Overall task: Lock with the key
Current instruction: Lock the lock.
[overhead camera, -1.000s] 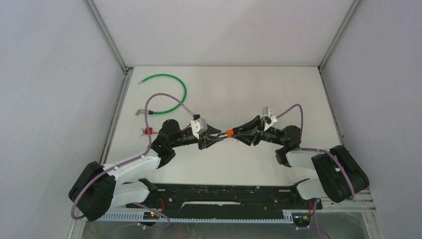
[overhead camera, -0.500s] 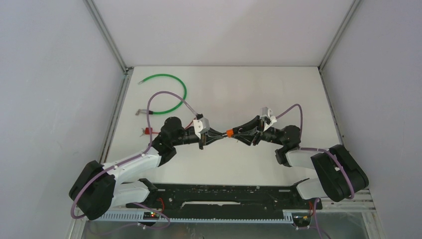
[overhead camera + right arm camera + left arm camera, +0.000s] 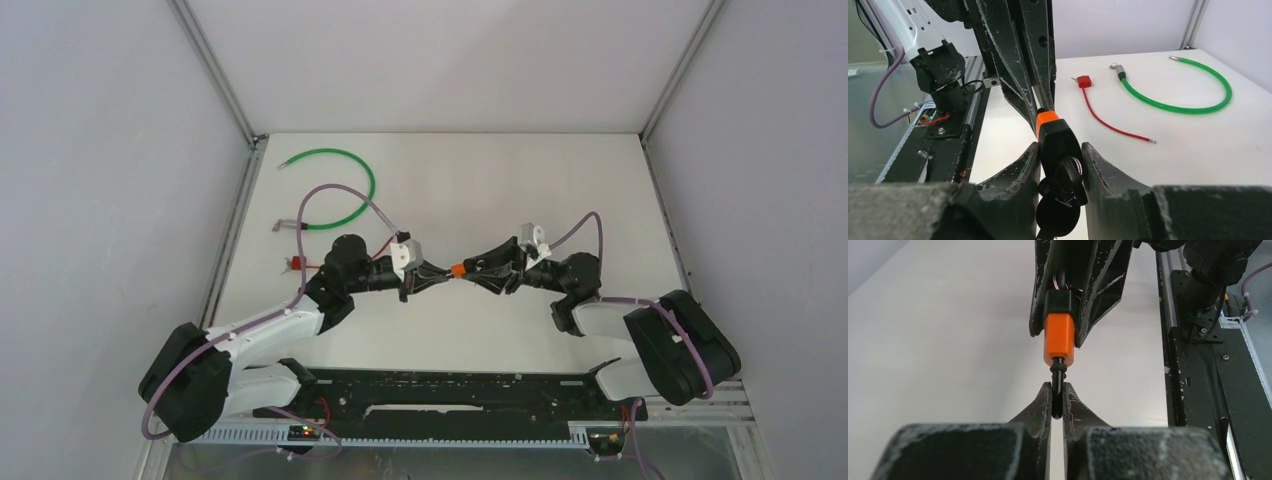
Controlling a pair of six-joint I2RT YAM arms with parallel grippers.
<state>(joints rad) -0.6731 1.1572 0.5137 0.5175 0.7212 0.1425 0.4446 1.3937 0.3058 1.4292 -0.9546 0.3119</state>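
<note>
Hanging above the middle of the worktop (image 3: 500, 180), the lock (image 3: 461, 268) is clamped by its black body between the right fingers (image 3: 1030, 165), orange end pointing outward, with keys (image 3: 1060, 200) dangling beneath it. A black pin (image 3: 1058, 385) protruding from the orange end is pinched between the narrowly closed left fingers (image 3: 1040, 407). A green cable (image 3: 340, 151) is seen near the far left corner, and a red wire (image 3: 1108, 124) by the left edge.

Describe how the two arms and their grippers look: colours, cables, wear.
The left arm and right arm share black joint housings and white link shells. A purple cable loops along each, and a small white camera block sits at each wrist. The left gripper and right gripper have black, tapered fingers with scuffed, pale-speckled paint.
</note>
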